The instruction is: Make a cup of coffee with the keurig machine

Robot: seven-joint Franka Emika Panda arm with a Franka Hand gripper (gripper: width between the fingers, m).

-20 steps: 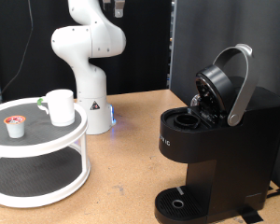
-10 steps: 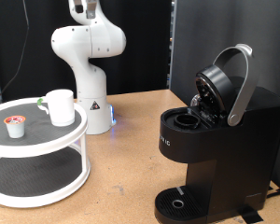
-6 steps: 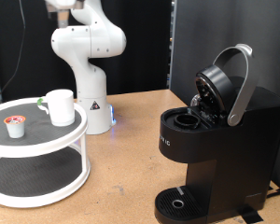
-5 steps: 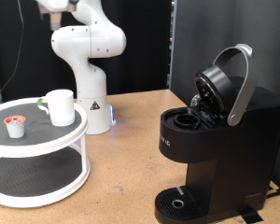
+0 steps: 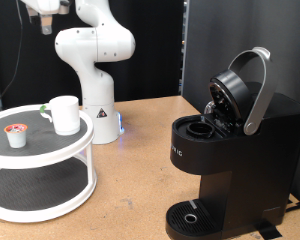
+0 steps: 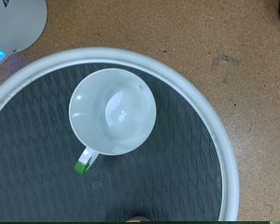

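Cup (image 5: 63, 113) first: it stands upright on the top tier of a round white two-tier stand (image 5: 50, 150) at the exterior view's left, with a small white pod (image 5: 15, 135) apart from it on the same tier. My gripper (image 5: 45, 12) hangs high above that stand, at the exterior view's top edge — whether its fingers are apart or together I cannot tell. My wrist view looks straight down into the cup (image 6: 112, 112), which is empty, its handle (image 6: 85, 162) sticking out to one side. I judge it stiff, glazed and slippery, light while empty, and breakable if dropped; the rim wall or the handle looks like the surest hold. Across the worktop (image 5: 140, 150), well apart from the cup, the keurig machine (image 5: 235, 150) stands with its lid raised — pod chamber exposed.
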